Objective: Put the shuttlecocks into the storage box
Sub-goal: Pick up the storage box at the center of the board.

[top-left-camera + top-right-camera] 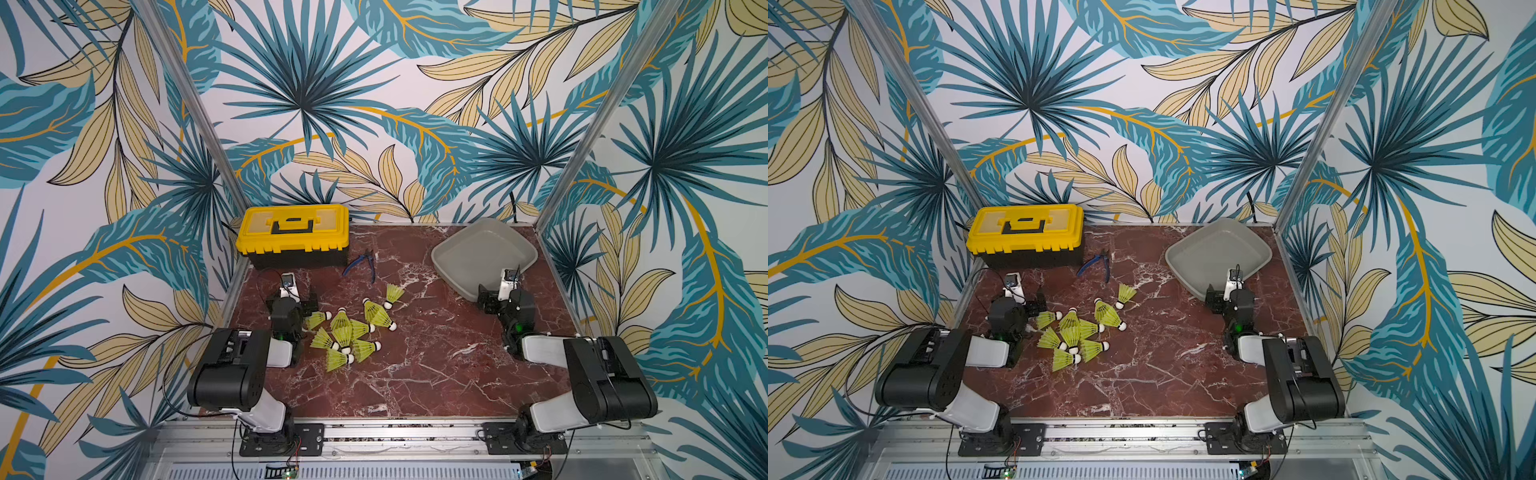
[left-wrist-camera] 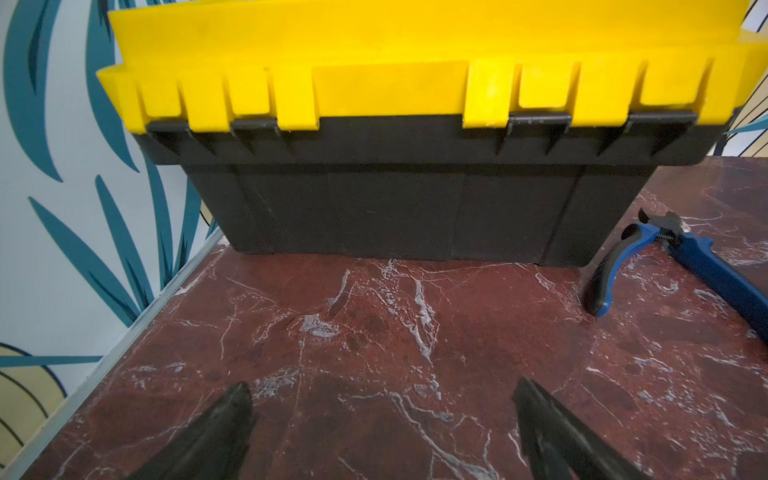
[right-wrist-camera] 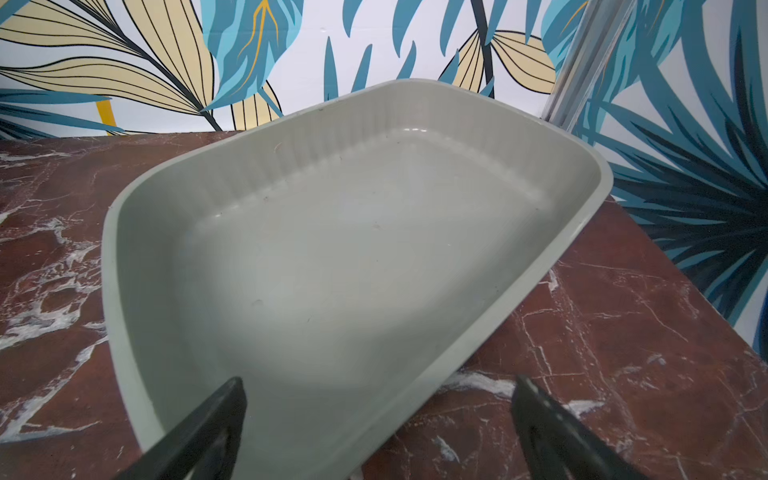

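On the red veined marble tabletop, the black plastic toolbox with a yellow lid sits at 11 o'clock, the shallow grey plastic storage box at 1 o'clock. The left gripper faces the toolbox, claws spread wide, holding nothing. The right gripper, equally wide, hovers at the storage box's near rim. The neon yellow-green plastic shuttlecocks lie clustered just 9 o'clock of centre, well apart from the box. Blue-handled pliers lie at the cluster's 12 o'clock.

Tropical-leaf wallpapered walls around a red, white-veined marble tabletop.
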Robot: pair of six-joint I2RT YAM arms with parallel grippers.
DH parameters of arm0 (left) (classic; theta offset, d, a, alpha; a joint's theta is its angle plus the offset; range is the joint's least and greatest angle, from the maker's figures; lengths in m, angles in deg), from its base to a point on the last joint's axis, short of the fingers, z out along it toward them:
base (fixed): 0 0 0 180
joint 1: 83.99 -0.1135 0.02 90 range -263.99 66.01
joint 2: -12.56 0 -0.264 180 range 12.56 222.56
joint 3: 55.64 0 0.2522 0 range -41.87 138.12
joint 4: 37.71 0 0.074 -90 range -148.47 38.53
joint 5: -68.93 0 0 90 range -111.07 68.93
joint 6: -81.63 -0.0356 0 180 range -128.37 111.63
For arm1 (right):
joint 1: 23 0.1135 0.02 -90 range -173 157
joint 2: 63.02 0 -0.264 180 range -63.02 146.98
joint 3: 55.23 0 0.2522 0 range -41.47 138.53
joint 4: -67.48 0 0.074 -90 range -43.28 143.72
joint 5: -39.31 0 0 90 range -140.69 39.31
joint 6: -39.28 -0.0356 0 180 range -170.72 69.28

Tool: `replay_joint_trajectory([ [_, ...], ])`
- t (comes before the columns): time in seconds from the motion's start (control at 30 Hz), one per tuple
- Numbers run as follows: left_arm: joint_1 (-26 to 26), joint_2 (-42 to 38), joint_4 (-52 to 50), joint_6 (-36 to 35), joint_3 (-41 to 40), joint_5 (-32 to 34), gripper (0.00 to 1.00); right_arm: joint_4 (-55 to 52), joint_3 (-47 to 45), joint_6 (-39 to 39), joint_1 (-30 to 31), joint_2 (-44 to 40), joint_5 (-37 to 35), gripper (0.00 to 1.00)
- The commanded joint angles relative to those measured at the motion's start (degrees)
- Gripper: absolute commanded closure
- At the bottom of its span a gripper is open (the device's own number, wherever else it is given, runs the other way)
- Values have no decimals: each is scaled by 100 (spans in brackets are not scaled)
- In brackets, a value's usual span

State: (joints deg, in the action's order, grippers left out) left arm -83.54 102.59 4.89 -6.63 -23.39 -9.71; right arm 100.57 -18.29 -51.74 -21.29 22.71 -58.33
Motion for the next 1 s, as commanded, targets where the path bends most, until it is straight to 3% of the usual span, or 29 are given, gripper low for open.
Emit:
replay_joint_trajectory([
  [0.0,10,22,119,-54,235,-43,0,105,64,33,31,49,0,0],
  [0.67,16,15,166,-48,208,-23,0,122,56,13,31,45,-59,0],
  [0.8,8,40,1362,171,-415,492,0,478,-252,-81,31,-321,-456,0],
  [0.97,23,8,1713,91,-587,403,0,-1541,165,-662,31,-1404,-992,0],
])
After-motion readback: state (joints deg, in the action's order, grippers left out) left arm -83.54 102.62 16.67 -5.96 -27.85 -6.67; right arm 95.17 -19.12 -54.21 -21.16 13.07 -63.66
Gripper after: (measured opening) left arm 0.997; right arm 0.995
